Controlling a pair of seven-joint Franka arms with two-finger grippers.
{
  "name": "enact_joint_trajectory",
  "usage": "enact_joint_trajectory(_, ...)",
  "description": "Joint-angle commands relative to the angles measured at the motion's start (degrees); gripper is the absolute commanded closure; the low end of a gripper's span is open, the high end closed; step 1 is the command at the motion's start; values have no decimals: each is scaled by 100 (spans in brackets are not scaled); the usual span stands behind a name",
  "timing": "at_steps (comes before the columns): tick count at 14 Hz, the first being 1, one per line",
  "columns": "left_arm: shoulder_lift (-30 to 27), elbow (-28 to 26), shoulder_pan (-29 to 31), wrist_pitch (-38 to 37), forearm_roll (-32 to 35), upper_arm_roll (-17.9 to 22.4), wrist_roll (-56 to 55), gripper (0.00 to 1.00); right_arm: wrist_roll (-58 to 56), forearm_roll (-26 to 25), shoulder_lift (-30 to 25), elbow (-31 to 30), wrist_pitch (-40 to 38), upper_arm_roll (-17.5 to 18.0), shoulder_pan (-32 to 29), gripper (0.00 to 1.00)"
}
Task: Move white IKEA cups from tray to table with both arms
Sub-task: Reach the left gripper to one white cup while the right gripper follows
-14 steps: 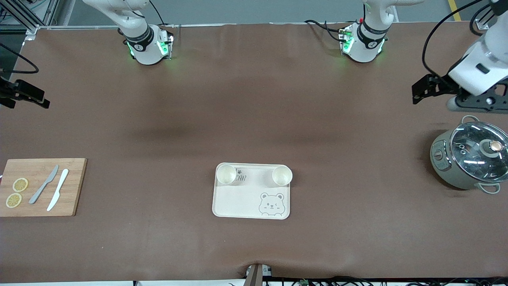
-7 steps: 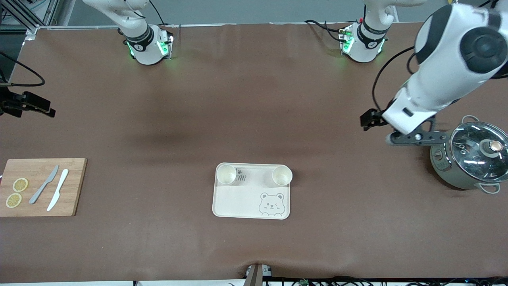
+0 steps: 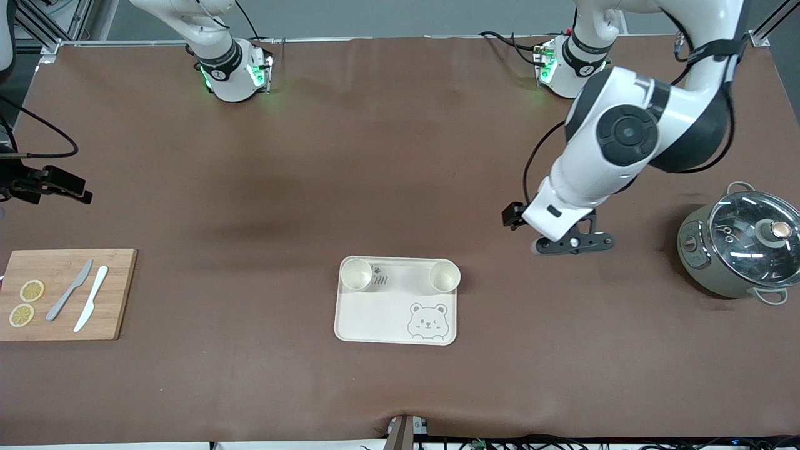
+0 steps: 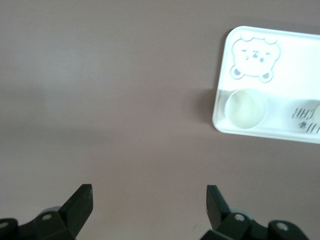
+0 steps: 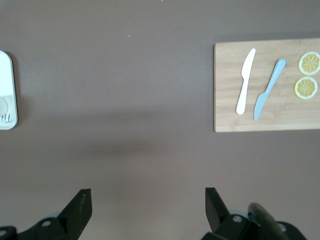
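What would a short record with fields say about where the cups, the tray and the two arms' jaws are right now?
cups: two white cups, upright, in the tray's two corners farthest from the front camera
tray: bear tray, mid-table
left gripper: over bare table between tray and pot, jaws open, empty
right gripper: above the table's right-arm end, near the cutting board, jaws open, empty

Two cups (image 3: 357, 274) (image 3: 444, 277) on the tray (image 3: 375, 319) at mid-worktop (image 3: 400, 156), both in its corners farther from the front camera. Cutting board (image 3: 119, 294) toward the right arm's end, bearing two knives (image 3: 69, 299) (image 3: 91, 307) and two lemon slices (image 3: 32, 290) (image 3: 21, 315). Pot (image 3: 740, 244) toward the left arm's end.
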Motion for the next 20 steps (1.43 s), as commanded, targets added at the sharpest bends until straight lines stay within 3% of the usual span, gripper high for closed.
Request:
enact_joint_trajectory(1, 439, 176, -349, 520, 250, 2, -681, 0, 56, 53, 101, 149, 349, -10, 24, 0)
enact_joint_trajectory(3, 772, 184, -464, 759, 418, 2, -1078, 1, 47, 98, 163, 149, 605, -10, 50, 0)
enact_joint_trajectory(4, 922, 185, -508, 942, 418, 2, -1131, 9, 47, 89, 207, 149, 719, -10, 50, 0)
enact_joint_trajectory(8, 1520, 184, -640, 1785, 418, 2, -1421, 22, 29, 19, 514, 131, 1159, -10, 313, 0)
enact_joint_trajectory(10, 1784, 185, -684, 2208, 427, 11, -1474, 31, 73, 106, 891, 140, 1265, -10, 296, 0)
enact_joint_trajectory(16, 2136, 185, -684, 2772, 383, 37, -1492, 36, 74, 194, 2051, 149, 2282, -10, 331, 0)
enact_joint_trajectory(20, 2241, 184, -702, 2790, 383, 37, -1483, 70, 615, 430, 2667, 149, 2742, -10, 743, 0)
